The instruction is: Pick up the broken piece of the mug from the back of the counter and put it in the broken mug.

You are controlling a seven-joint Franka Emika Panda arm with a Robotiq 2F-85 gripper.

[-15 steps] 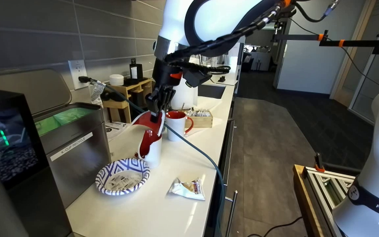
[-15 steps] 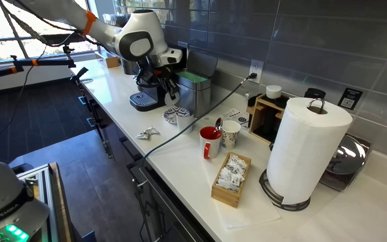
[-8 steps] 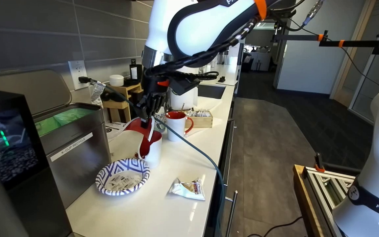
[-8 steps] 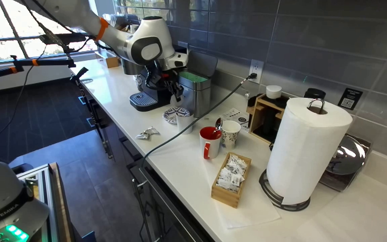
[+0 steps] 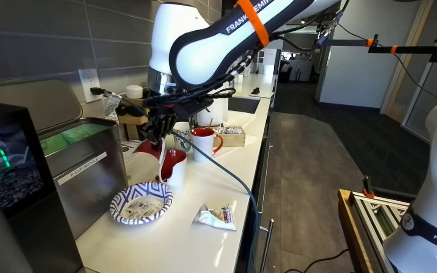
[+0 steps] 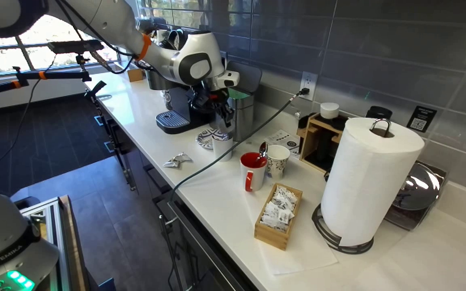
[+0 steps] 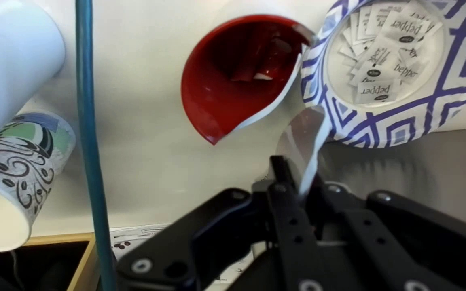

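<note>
I hold my end effector closed on the thin wall of the shard, above the counter, presumably so that its free part can enter the broken mug first (it hangs just beside, not inside), and the shard juts out beyond my grip.

Bare counter fills the gap between the gripper and the broken mug up-left of it in the wrist view, so you could slip through there. Further left of the gripper it gets messy: teal power cord, then a red-handled mug and patterned paper cup. To its right, the K-Cup recycling bin basically blocks the way, and the paper bowl crowds in just ahead-right, overlapping the shard in view (can't tell if touching).
</note>
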